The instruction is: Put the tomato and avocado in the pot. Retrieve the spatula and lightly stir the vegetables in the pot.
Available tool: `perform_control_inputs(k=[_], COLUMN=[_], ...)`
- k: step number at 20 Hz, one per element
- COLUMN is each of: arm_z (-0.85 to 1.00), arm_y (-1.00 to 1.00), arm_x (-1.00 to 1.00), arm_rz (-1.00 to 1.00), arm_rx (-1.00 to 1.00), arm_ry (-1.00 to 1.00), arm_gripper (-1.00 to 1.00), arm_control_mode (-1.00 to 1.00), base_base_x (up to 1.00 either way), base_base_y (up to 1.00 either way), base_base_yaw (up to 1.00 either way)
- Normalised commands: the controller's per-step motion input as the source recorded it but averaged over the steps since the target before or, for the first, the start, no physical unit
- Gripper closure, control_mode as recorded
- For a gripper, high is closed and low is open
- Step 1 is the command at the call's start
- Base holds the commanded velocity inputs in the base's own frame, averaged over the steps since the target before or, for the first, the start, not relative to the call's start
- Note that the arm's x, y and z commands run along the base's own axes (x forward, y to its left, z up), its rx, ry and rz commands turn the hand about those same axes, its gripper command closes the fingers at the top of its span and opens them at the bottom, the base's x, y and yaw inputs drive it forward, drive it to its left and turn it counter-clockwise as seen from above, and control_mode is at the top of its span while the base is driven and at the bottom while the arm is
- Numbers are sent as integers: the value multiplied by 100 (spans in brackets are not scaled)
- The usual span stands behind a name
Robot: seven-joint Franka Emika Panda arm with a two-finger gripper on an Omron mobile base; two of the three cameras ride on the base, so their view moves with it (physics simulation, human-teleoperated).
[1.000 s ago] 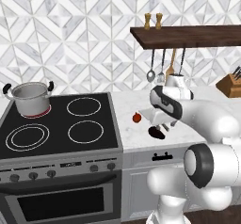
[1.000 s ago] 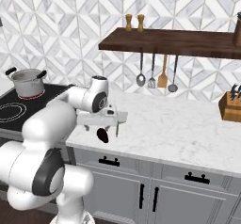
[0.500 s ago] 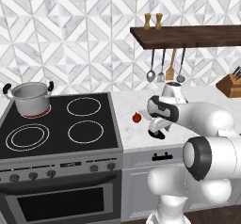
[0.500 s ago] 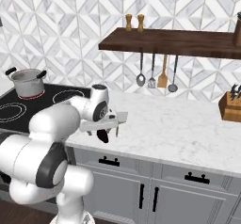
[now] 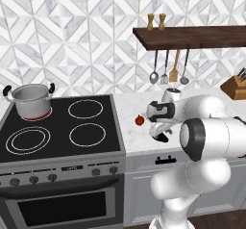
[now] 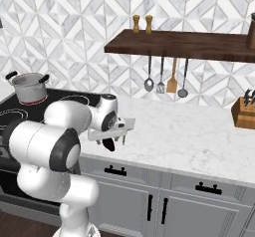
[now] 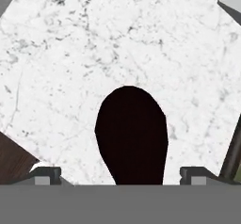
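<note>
Pincer [image 7: 120,173] gapes wide above the dark avocado [image 7: 132,133] on the marble table [image 7: 56,68]; a clean pickup probably demands centring over it, then descending straight before closing.

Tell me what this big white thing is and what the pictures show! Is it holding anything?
The white thing is a robot arm in a pretend kitchen made on a computer. Two pictures come from cameras behind the arm, one on its left and one on its right, so you see the same counter from two sides. The third comes from a camera on its hand, looking straight down.

At the arm's end is a gripper with two fingers. It is open and holds nothing. Right under it lies a dark avocado, and a small red tomato sits nearby on the counter. A shiny pot stands on the stove. Some kitchen tools hang under a wooden shelf.
</note>
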Motion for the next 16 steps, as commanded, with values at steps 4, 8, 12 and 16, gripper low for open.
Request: perform_control_inputs(k=[4,8,12,16], arm_z=[-33,-32,-20,0], arm_y=[0,0,0,4], arm_x=[23,8,0,-2], arm_rz=[1,0,0,0], arm_rx=[0,0,0,0], arm_ry=[0,0,0,-1], arm_gripper=[-100,-100,100,100], arm_control_mode=[-100,-100,-100,-100], base_base_x=[0,0,0,0], base_base_y=[0,0,0,0], base_base_yaw=[0,0,0,0])
